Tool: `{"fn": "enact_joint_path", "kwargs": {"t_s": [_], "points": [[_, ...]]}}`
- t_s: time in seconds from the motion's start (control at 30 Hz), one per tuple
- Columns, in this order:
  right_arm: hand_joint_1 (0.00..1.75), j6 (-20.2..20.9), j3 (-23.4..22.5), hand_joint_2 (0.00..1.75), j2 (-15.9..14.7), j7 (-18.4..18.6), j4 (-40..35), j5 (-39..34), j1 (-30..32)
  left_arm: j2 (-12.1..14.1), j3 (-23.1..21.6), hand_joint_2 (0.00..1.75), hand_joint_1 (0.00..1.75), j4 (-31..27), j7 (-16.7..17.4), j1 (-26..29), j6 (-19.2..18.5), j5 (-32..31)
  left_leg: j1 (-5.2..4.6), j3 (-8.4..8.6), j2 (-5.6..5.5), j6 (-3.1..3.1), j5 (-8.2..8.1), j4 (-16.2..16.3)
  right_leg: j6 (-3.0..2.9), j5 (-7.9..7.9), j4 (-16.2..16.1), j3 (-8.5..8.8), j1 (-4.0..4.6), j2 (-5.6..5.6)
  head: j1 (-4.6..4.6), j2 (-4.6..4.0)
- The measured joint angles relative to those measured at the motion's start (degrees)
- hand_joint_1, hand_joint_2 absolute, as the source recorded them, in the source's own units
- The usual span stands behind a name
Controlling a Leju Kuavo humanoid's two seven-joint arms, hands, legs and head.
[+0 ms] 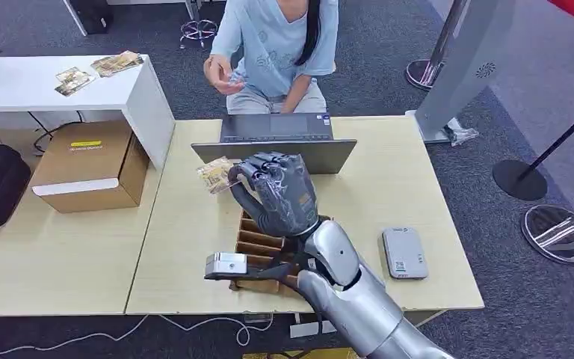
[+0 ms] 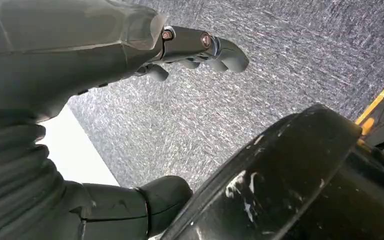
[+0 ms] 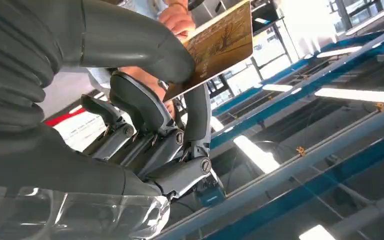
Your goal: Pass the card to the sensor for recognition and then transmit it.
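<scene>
Your right hand [image 1: 278,196] is up over the table [image 1: 389,202], and it pinches the card [image 1: 215,175] between its thumb and a finger. The other fingers [image 1: 269,166] are curled in. The card sticks out of the hand on the side away from the sensor [image 1: 403,253]. In the right wrist view you see the same card [image 3: 220,42], brown and gold with a picture on it, under the thick thumb. The sensor is a flat grey box lying on the table, well apart from the card, near your edge of the table. A wooden box [image 1: 258,247] with slots sits on the table between the card and the sensor, right below your hand. On the far side of the table stands an open laptop [image 1: 275,137], and a person [image 1: 273,48] in a light blue shirt sits behind it. In the left wrist view your left hand [image 2: 195,50] hangs over grey carpet [image 2: 280,55] with nothing in it, its fingers lightly bent and apart.
</scene>
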Motion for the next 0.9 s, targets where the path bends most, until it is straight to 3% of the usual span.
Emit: {"fn": "enact_joint_path", "kwargs": {"t_s": [0.27, 0.37, 0.73, 0.9], "points": [[1.75, -0.02, 0.00, 1.75, 0.24, 0.17, 0.87, 0.09, -0.15, 0.02, 0.00, 1.75, 0.00, 0.00, 0.02, 0.00, 0.00, -0.02, 0.00, 0.00, 0.00, 0.00, 0.00, 0.00, 0.00, 0.00, 0.01, 0.00, 0.00, 0.00, 0.02, 0.00], [1.75, 1.96, 0.02, 1.75, 0.52, 2.88, 2.09, 1.70, -1.64, 0.06, 0.00, 1.75, 0.00, 0.00, 0.02, -0.09, -0.04, -0.30, 0.00, 0.00, 0.02, 0.00, 0.01, 0.00, -0.02, 0.01, 0.02, 0.00, 0.00, 0.02, 0.00, 0.00], [1.75, 12.43, -0.52, 1.75, 4.08, 9.44, 18.08, 2.56, -19.35, 0.85, 0.00, 1.75, 0.00, 0.00, 0.02, -1.49, -1.40, -1.22, 0.00, 0.00, 0.01, -0.09, 0.14, 0.00, -0.15, 0.11, 0.13, -0.05, 0.00, 0.01, 0.00, 0.00], [1.75, 14.21, -2.58, 1.75, 5.79, 10.14, 27.42, 0.20, -26.35, 0.87, 0.00, 1.75, 0.00, 0.00, 0.09, -1.57, -1.60, -1.36, 0.00, 0.01, 0.00, -0.13, 0.17, 0.01, -0.15, 0.12, 0.15, -0.06, 0.00, 0.01, 0.00, 0.00]]}}
